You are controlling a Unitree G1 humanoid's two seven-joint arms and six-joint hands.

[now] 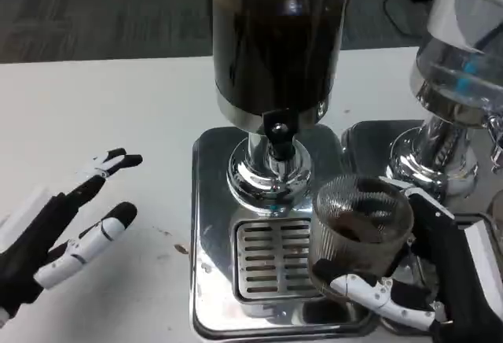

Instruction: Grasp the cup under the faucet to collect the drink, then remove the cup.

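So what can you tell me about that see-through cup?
The cup looks like clear ribbed glass or plastic, with dark drink showing inside. It is held upright above the right edge of the silver drip tray, just right of the faucet. The right hand grips it, white fingers across its lower front.

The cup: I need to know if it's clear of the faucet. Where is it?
The cup is in the right hand, right of and nearer than the faucet, over the drip grate's right edge.
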